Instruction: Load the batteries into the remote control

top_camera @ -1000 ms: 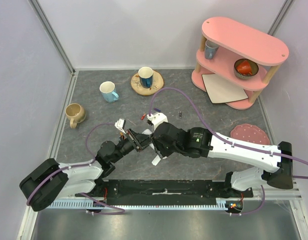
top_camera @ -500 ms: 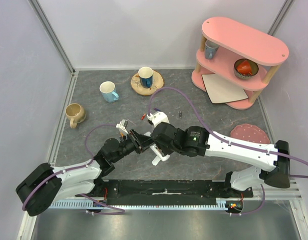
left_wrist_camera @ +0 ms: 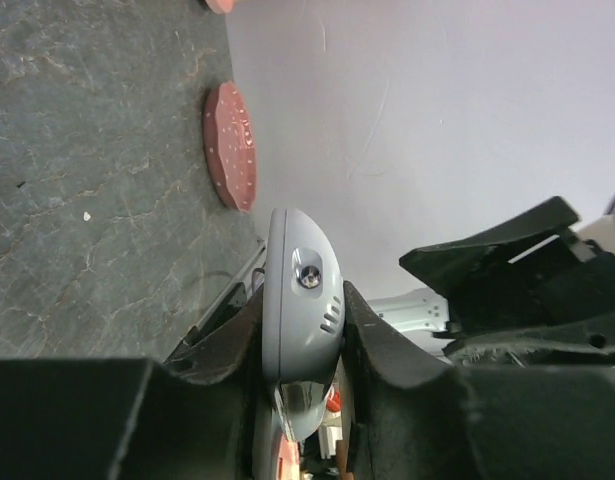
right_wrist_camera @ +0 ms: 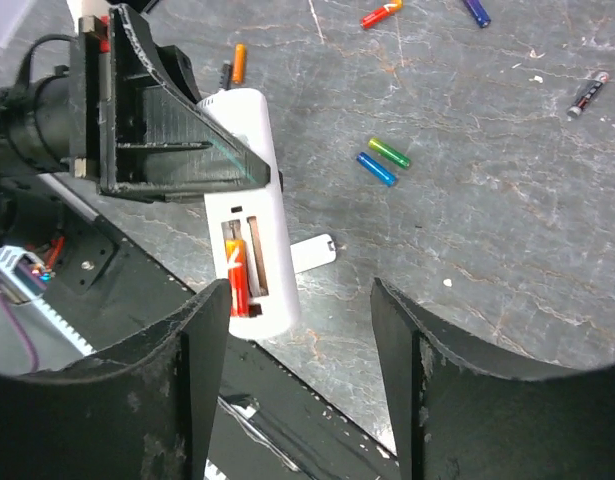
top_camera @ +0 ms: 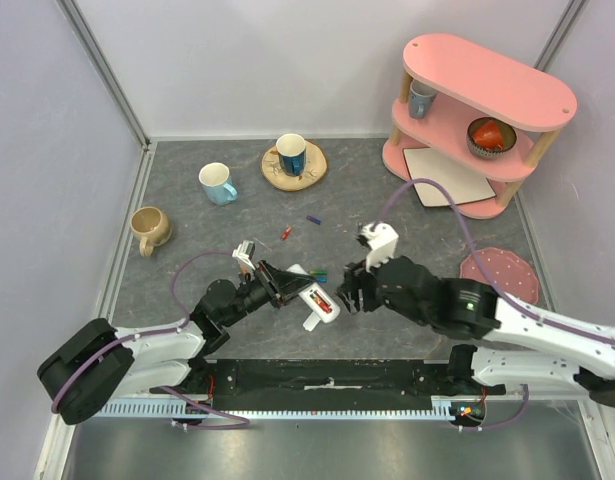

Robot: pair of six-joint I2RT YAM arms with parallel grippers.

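My left gripper (top_camera: 287, 285) is shut on the white remote control (top_camera: 317, 300) and holds it with the back up. It also shows in the left wrist view (left_wrist_camera: 302, 290). In the right wrist view the remote (right_wrist_camera: 255, 200) has its compartment open, with a red battery (right_wrist_camera: 237, 275) in one slot. The loose cover (right_wrist_camera: 312, 253) lies beside it. My right gripper (top_camera: 345, 288) is open and empty, just right of the remote's end. Loose batteries lie on the table: green-yellow (right_wrist_camera: 387, 152), blue (right_wrist_camera: 375, 169), orange (right_wrist_camera: 239, 60), red (right_wrist_camera: 380, 14) and dark (right_wrist_camera: 587, 95).
A pink shelf (top_camera: 482, 110) stands at the back right. A pink spotted coaster (top_camera: 499, 268) lies on the right. A blue cup (top_camera: 217, 183), a beige cup (top_camera: 150, 228) and a cup on a wooden saucer (top_camera: 292, 158) stand at the back left.
My right arm has pulled back to the right, off the remote, and its jaws now stand open. The red battery now shows in the compartment. The left gripper has kept hold of the remote.
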